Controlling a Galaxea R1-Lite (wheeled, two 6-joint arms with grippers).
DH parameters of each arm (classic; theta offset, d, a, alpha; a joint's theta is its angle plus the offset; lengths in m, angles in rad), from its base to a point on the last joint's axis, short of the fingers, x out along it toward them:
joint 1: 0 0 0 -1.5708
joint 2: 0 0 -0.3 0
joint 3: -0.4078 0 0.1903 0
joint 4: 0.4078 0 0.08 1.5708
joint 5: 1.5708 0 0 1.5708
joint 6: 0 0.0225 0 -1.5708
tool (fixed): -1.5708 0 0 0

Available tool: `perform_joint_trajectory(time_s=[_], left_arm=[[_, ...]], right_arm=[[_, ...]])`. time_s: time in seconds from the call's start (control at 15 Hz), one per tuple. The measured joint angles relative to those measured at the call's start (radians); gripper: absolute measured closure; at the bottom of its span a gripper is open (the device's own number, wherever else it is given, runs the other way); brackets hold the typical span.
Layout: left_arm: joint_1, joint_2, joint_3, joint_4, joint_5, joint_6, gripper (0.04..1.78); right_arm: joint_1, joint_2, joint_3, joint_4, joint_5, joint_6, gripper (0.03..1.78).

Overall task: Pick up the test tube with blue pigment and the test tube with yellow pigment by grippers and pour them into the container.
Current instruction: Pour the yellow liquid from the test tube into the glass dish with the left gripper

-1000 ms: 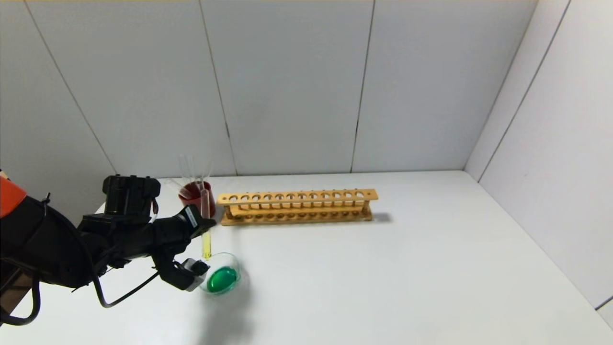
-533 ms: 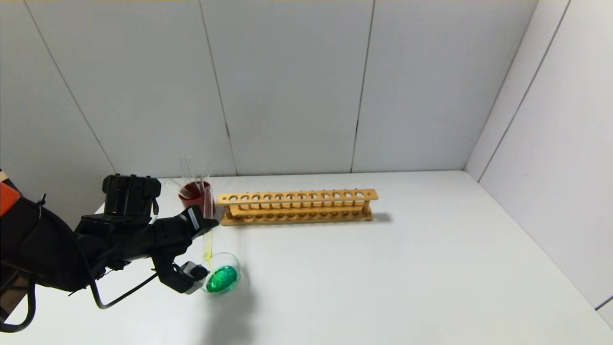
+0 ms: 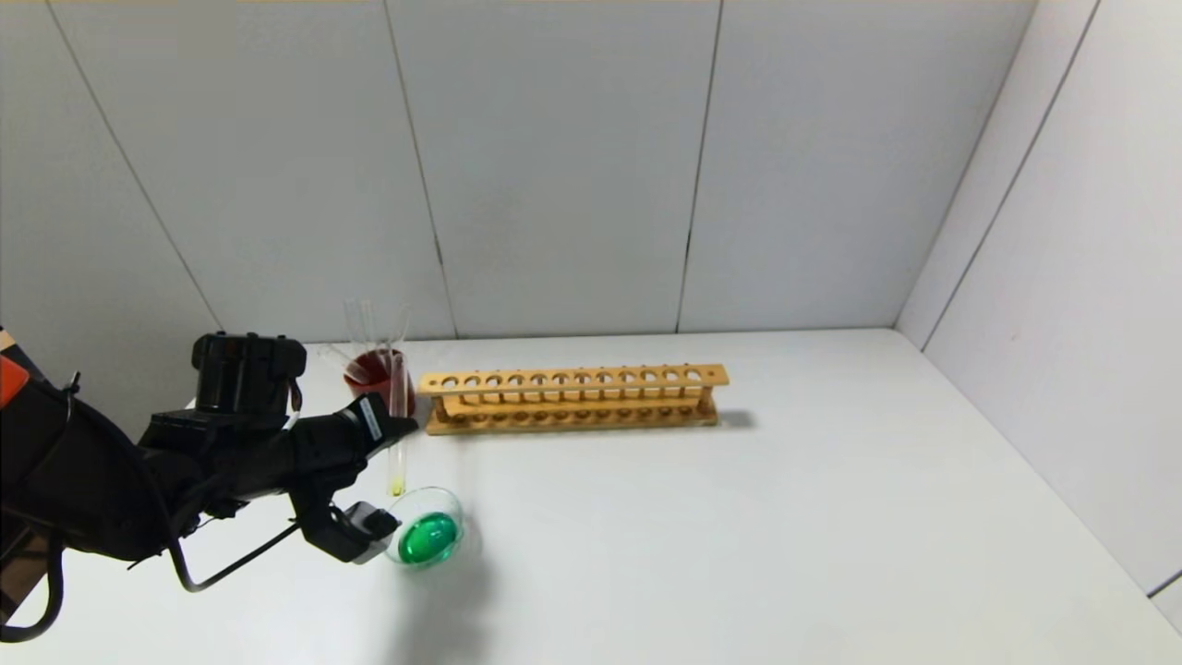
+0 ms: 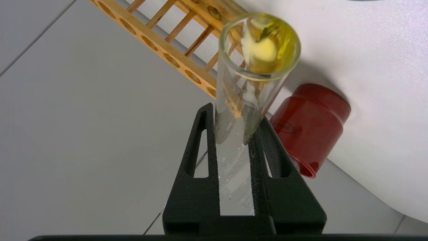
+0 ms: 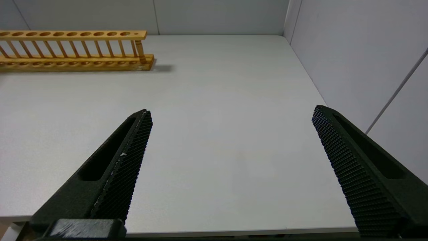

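The left gripper [image 3: 392, 428] clamps the test tube with yellow pigment [image 3: 398, 441] mouth-down just behind the container [image 3: 427, 531] of green liquid. A slip on the smooth glass could drop it. Beyond, the red cup [image 3: 377, 371] appears to hold clear tubes. The right gripper [image 5: 230, 157] hangs open, empty.

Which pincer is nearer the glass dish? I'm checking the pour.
Left. The left pincer holds the yellow test tube just above the dish; the right pincer hangs open far off.

Overhead head view, two close wrist views
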Motion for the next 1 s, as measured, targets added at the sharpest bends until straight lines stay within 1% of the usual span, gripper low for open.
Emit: perform_joint_trajectory(time_s=[0.4,0.67,0.87,1.0], left_arm=[[0.000,-0.008,-0.002,0.000,-0.002,0.024,1.51],[-0.001,-0.028,0.009,-0.001,-0.001,0.031,1.51],[-0.003,-0.048,0.023,-0.002,0.002,0.064,1.51],[-0.004,-0.058,0.038,-0.020,0.005,0.068,1.51]], right_arm=[[0.000,0.000,0.000,0.000,0.000,0.000,0.06],[0.000,0.000,0.000,0.000,0.000,0.000,0.06],[0.000,0.000,0.000,0.000,0.000,0.000,0.06],[0.000,0.000,0.000,0.000,0.000,0.000,0.06]])
